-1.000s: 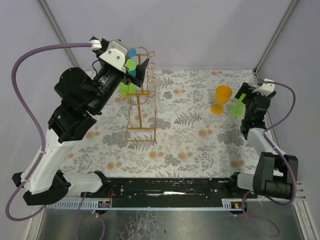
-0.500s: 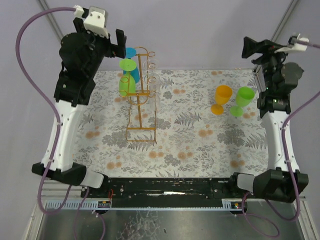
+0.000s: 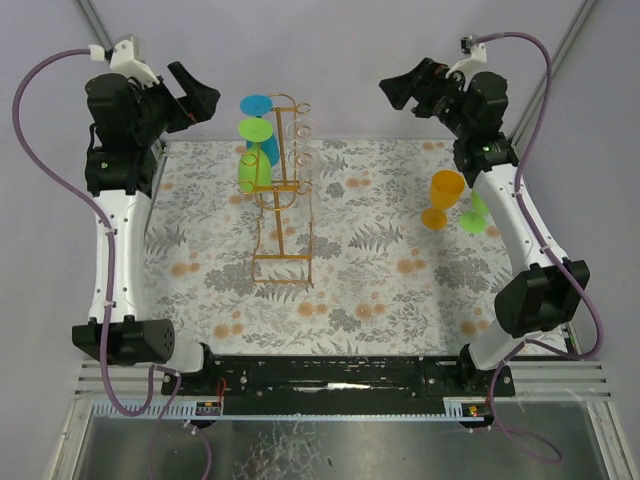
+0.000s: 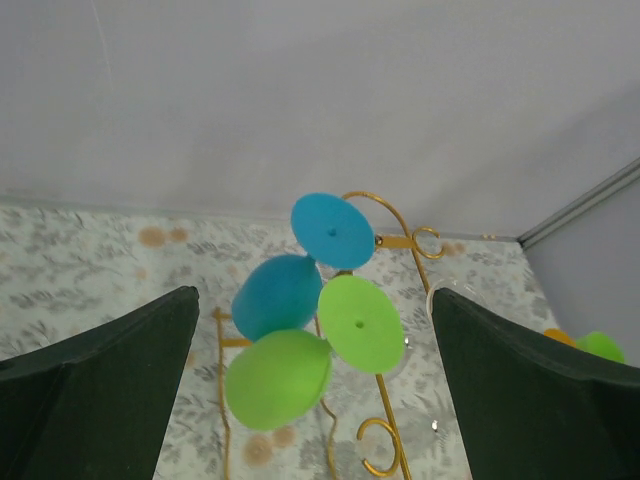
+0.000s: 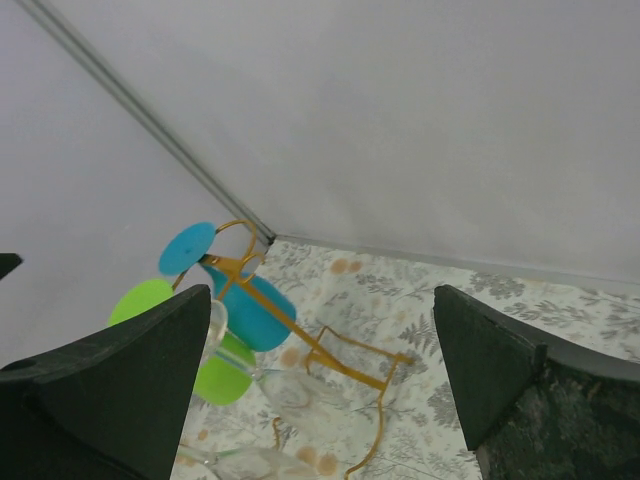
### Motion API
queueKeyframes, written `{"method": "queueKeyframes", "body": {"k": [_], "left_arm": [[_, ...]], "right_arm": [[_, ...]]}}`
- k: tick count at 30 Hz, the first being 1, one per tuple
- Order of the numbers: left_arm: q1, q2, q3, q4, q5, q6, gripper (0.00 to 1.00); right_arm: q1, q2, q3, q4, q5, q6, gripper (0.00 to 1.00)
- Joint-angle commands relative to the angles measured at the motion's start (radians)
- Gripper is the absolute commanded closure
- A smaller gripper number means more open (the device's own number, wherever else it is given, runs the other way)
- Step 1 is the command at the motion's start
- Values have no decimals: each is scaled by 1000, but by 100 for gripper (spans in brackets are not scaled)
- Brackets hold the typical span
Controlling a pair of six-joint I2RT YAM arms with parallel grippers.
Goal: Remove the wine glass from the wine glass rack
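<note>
Well below both arms' fingers (image 4: 95, 385) stands the rack (image 3: 282, 261).

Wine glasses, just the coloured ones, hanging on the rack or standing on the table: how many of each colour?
Blue glass: 1, on the rack.
Green: 2, the hanging green glass and the standing green glass.
Orange glass: 1, standing.
Total: 4.
</note>
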Motion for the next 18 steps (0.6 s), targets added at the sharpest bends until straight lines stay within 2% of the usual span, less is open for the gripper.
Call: {"method": "queueKeyframes", "body": {"k": [1, 7, 18], "left_arm": [[67, -28, -97, 130, 196, -267, 0], [88, -39, -231, 276, 281, -473, 3], [86, -47, -422, 501, 323, -750, 26]], "right_arm": [[48, -36, 35, 9, -32, 4, 1], [70, -106, -94, 13, -25, -45, 1], [71, -154, -184, 6, -20, -84, 1]]}}
